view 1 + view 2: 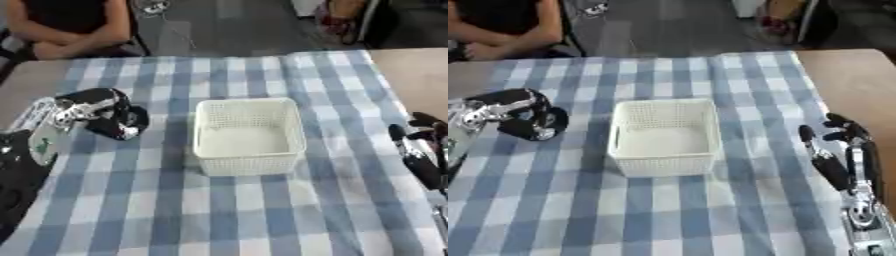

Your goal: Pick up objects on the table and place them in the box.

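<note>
A white mesh basket [248, 103] stands in the middle of the checked cloth, and I see nothing inside it. Left of the basket my left hand [86, 107] is low over the cloth, its fingers curled, holding nothing. My right hand [857, 159] rests at the right edge of the table with its fingers pointing forward and relaxed, holding nothing.
The blue and white checked cloth [219, 215] covers most of the table. Bare wooden tabletop [852, 75] shows on the far right. My left forearm [35, 140] lies along the cloth's left edge.
</note>
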Tool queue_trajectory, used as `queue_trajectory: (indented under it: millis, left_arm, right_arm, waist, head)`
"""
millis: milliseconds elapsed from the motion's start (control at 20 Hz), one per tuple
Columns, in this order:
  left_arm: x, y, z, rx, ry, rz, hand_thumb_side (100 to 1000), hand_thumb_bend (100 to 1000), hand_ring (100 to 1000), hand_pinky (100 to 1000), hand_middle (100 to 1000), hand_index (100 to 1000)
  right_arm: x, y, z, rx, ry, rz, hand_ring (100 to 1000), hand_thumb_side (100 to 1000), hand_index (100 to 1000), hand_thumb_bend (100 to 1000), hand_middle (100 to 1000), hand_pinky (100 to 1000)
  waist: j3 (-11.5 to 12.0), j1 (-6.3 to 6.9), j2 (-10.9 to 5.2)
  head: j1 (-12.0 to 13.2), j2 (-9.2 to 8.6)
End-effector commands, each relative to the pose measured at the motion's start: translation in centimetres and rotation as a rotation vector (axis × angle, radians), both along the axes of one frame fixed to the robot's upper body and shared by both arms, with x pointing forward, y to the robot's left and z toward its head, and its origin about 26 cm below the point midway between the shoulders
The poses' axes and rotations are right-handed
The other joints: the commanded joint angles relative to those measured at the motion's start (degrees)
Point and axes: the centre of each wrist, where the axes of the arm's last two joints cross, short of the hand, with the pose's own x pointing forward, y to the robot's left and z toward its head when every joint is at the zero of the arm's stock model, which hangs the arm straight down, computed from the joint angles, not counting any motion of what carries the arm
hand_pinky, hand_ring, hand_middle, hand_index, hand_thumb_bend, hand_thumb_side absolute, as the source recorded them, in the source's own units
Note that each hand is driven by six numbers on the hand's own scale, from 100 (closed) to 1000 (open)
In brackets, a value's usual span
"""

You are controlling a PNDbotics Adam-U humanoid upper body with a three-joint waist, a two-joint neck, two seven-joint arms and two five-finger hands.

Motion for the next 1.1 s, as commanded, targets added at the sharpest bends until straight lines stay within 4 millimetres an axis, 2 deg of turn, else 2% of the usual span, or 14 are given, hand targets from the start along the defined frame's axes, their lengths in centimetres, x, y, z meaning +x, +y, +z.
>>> queue_trajectory:
  millis: [50, 400, 650, 900, 1100]
  left_arm:
    - [0.1, 0.6, 3.4, 0.012, -0.080, 0.003, 618, 100, 244, 156, 396, 454]
    - [0.1, -0.8, 4.9, -0.001, -0.131, -0.046, 620, 100, 241, 151, 394, 453]
    - [0.1, -2.8, 6.5, -0.012, -0.187, -0.120, 624, 100, 240, 150, 394, 452]
    - [0.0, -6.8, 9.3, -0.010, -0.280, -0.256, 636, 100, 239, 136, 392, 450]
    - [-0.1, -9.9, 10.6, -0.015, -0.318, -0.350, 643, 100, 239, 137, 392, 450]
  right_arm:
    - [0.0, -0.5, 0.6, -0.022, -0.016, -0.004, 610, 792, 836, 591, 689, 775]
    - [-0.1, -0.5, 0.6, -0.022, -0.014, -0.003, 610, 792, 836, 591, 689, 775]
    - [-0.1, -0.6, 0.6, -0.022, -0.013, -0.003, 609, 792, 836, 590, 689, 775]
    - [-0.1, -0.5, 0.5, -0.022, -0.010, 0.002, 609, 792, 836, 591, 689, 775]
    - [0.0, -0.4, 0.5, -0.020, -0.009, 0.009, 609, 792, 836, 590, 688, 775]
  waist:
    - [0.1, 0.04, -0.84]
    - [0.0, 0.06, -0.86]
    - [0.0, 0.07, -0.91]
    - [-0.1, 0.08, -0.96]
    - [-0.5, 0.05, -0.99]
  head:
    - [-0.4, -0.02]
    - [-0.4, 0.02]
    - [-0.3, 0.07]
    - [0.1, 0.17]
    - [0.5, 0.13]
